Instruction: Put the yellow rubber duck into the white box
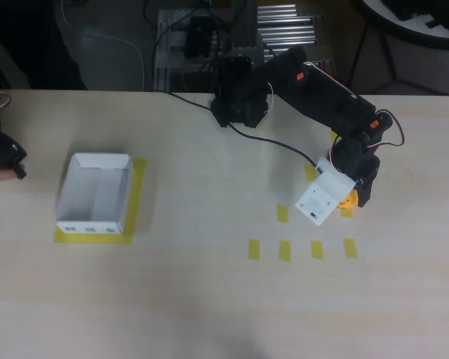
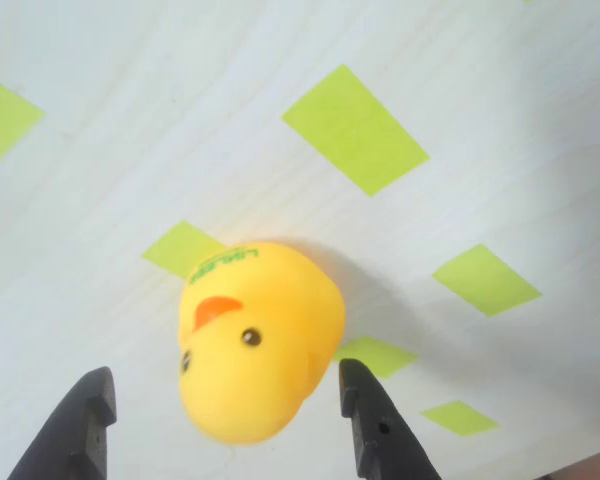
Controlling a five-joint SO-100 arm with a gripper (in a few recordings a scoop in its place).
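The yellow rubber duck (image 2: 255, 340) lies on the pale table, its orange beak and black eyes turned toward the wrist camera. My gripper (image 2: 230, 425) is open, with one black finger (image 2: 85, 425) left of the duck and the other (image 2: 372, 425) right beside it. A gap shows on the left side. In the overhead view the duck (image 1: 349, 199) peeks out from under the gripper's white plate at the table's right, where the gripper (image 1: 346, 200) hangs over it. The white box (image 1: 69, 187) stands open-topped far to the left, on a yellow tape frame.
Several small yellow tape rectangles (image 1: 284, 249) mark the table around and below the duck. A black cable (image 1: 273, 142) runs from the arm's base (image 1: 236, 101) at the back edge. Bare tabletop lies between the duck and the box.
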